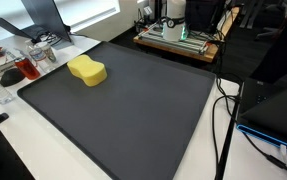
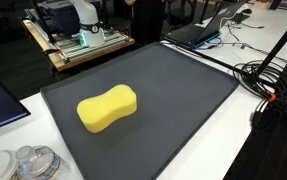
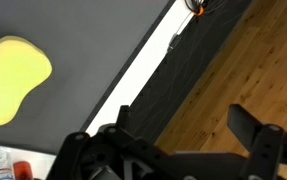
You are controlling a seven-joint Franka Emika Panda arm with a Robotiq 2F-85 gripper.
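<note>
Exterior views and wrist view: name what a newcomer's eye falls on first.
The yellow sponge stands out first, a bright peanut-shaped block lying alone on the dark mat in both exterior views. In the wrist view the tool shows its jaws wide open and empty. The wooden floor shows between them, and the sponge lies well apart from the tool.

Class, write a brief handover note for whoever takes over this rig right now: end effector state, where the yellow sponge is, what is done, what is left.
End effector: open, empty, seen only in the wrist view.
Yellow bone-shaped foam sponge: lying flat on the dark grey mat, apart from the end effector.
Done: sponge rests free on the mat.
Left: any further handling needs a fresh grasp.
</note>
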